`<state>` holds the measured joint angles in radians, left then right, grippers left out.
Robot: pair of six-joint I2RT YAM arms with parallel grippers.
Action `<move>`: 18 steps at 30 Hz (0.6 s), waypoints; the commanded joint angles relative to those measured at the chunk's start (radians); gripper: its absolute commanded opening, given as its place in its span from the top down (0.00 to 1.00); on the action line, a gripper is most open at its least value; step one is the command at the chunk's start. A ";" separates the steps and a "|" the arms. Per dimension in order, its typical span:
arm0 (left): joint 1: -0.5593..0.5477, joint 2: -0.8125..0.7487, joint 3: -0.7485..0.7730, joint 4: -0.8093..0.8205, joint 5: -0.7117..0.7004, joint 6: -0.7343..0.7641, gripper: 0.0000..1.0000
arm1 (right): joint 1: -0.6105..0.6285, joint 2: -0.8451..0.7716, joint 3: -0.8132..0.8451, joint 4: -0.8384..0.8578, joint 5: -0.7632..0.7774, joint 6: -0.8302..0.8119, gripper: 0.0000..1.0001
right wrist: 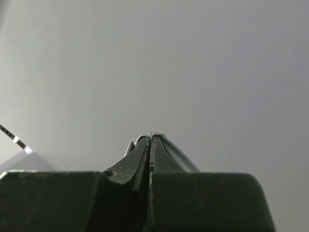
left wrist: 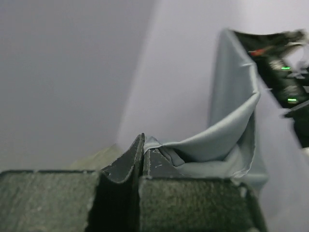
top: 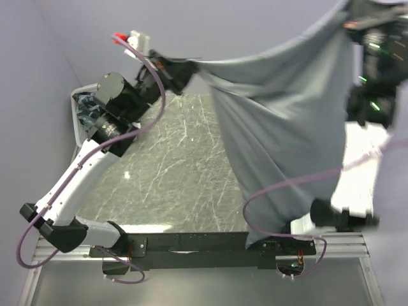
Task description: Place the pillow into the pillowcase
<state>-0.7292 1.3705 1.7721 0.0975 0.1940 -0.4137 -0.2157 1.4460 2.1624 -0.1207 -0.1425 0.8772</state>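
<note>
As the desk [top: 172, 166] sits beneath it, the pillowcase [top: 280, 127] hangs spread between 2 arms.
Its top edge runs from the left arm [top: 108, 127], jaws clamped on 1 corner, across to the right arm [top: 373, 95], jaws pinched on the other. The bulk sags on the right side. No pillow shows; whether it is inside, I cannot tell.

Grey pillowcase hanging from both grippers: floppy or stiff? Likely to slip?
Likely floppy: the pillowcase sags in folds between the left gripper and right gripper. Probably light, since two pinched edges carry it. Slipping seems unlikely; the left wrist view shows cloth clamped tight.
</note>
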 commanded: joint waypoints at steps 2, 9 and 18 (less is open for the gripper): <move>0.394 -0.109 -0.356 -0.080 -0.142 -0.389 0.99 | 0.237 0.267 0.014 0.024 -0.042 -0.078 1.00; 0.875 -0.120 -0.833 -0.019 0.139 -0.654 0.99 | 0.429 0.777 0.353 -0.050 -0.101 -0.041 1.00; 1.004 -0.053 -0.939 -0.033 0.128 -0.625 0.99 | 0.538 0.841 0.232 0.038 -0.264 0.020 0.74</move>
<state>0.2756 1.3415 0.8322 -0.0074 0.2985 -1.0183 0.3328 2.4306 2.3924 -0.2455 -0.3321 0.8925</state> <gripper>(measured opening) 0.020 0.101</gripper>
